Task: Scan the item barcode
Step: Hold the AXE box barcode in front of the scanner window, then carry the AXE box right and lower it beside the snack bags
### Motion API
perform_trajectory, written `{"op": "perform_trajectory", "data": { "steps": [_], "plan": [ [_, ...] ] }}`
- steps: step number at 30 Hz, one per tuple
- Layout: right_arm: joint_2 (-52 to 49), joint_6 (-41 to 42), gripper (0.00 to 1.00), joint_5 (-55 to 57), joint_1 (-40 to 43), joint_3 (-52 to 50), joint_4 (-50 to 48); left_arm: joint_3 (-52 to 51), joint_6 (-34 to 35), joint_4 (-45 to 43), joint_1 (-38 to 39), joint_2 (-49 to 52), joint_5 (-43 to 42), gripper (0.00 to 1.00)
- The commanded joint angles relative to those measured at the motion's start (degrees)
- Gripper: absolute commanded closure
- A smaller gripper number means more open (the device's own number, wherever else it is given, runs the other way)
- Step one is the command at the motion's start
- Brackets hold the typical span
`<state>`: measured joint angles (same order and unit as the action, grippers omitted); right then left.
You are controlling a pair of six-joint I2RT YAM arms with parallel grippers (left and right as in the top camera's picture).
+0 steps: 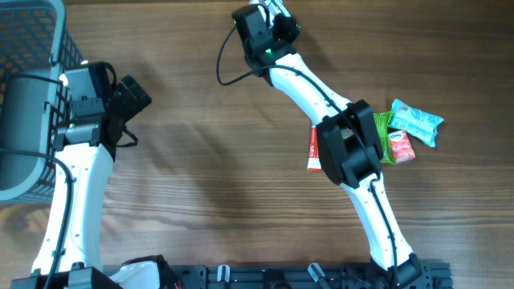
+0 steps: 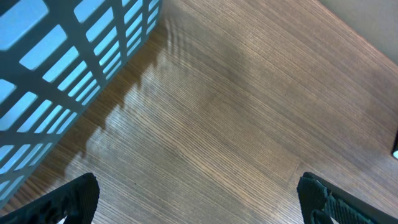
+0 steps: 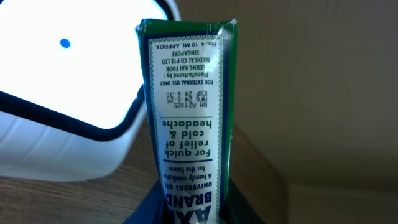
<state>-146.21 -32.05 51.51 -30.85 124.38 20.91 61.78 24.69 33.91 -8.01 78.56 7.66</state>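
With fingers (image 3: 152, 211) of the right gripper (image 1: 275, 18) clamped on the lower end of the small green-and-white carton (image 3: 186, 112), holding it upright at the far side of the desk (image 1: 209, 177), just beside the white scanner (image 3: 62, 93) with its blue dot. Showing a narrow printed face to the wrist camera, lettering upside down, with no barcode visible on that side. Judging by looks alone: probably handling as a light, stiff cardboard box, perhaps with a small bottle inside, so denting at the walls under a hard squeeze and tending to pivot when pinched at one end only. Taking hold best near one end with moderate pressure, much as in the present grip, leaving the long printed panels and the free end uncovered for the scanner. Probably calling for a slow turn about the long axis to bring the code round, minding the smooth, possibly slippery card. Hovering at the left with the left gripper (image 1: 132, 92) idle, its fingers (image 2: 74, 199) spread wide apart over bare wood near the blue basket (image 1: 32, 48), holding nothing. Lying loose on the right: a teal packet (image 1: 416, 120), a red packet (image 1: 400, 148) and a red-and-white stick (image 1: 312, 152).
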Motion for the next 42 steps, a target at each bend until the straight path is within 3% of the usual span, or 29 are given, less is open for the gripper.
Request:
{"op": "perform_trajectory", "data": {
  "steps": [1,5,9,11,13,14,16,19,24,27,28,31,32,36,39,42],
  "plan": [
    [-3.19,-0.94,0.95,2.97,-0.79,-0.02,-1.18,0.37,-0.28,-0.20,-0.20,0.24,0.55,0.00],
    [-3.39,-2.05,0.95,6.05,-0.79,0.00,-4.94,0.37,-0.28,-0.17,-0.20,0.24,0.55,0.00],
    [-3.39,-11.41,0.94,7.87,-0.98,0.00,-12.33,0.37,-0.28,-0.17,-0.20,0.24,0.55,0.00],
    [-3.39,-11.87,0.93,5.07,-1.29,0.00,-9.64,0.37,-0.28,-0.17,-0.20,0.24,0.55,0.00],
    [-3.39,-11.28,0.85,-3.76,-1.55,0.00,-3.52,0.37,-0.28,-0.20,-0.15,0.24,0.55,0.00],
    [-3.39,-10.36,0.87,-4.76,-1.60,0.00,-2.69,0.37,-0.28,-0.20,-0.15,0.24,0.55,0.00],
    [-3.17,-10.99,0.96,-2.05,-1.60,0.02,-4.33,0.37,-0.28,-0.17,-0.15,0.24,0.55,0.00],
    [-1.86,-14.34,0.96,1.16,-1.53,0.04,-5.42,0.37,-0.28,-0.17,-0.15,0.24,0.55,0.00],
    [7.28,-9.70,0.96,3.78,-1.05,0.04,-2.43,0.37,-0.28,-0.17,-0.15,0.24,0.55,0.00],
    [16.46,1.09,0.96,4.61,-1.07,0.04,7.21,0.37,-0.28,-0.20,-0.15,0.24,0.55,0.00],
    [22.71,9.90,0.96,2.71,-1.05,0.04,17.00,0.37,-0.28,-0.17,-0.15,0.24,0.55,0.00],
    [32.63,23.02,0.96,-8.81,-0.94,0.04,35.36,0.37,-0.28,-0.17,-0.15,0.24,0.55,0.00],
    [37.00,28.06,0.96,-17.92,-0.44,0.04,43.17,0.37,-0.28,-0.17,-0.15,0.24,0.55,0.00],
    [45.72,32.65,0.96,-40.19,3.48,0.02,60.74,0.37,-0.28,-0.17,-0.15,0.24,0.55,0.00],
    [46.12,34.01,0.96,-43.01,5.92,-0.48,69.70,0.37,-0.28,-0.17,-0.15,0.24,0.55,0.00],
    [46.10,36.57,0.95,-42.99,7.32,-4.74,71.08,0.37,-0.28,-0.17,-0.15,0.24,0.55,0.00]
  ]
}}
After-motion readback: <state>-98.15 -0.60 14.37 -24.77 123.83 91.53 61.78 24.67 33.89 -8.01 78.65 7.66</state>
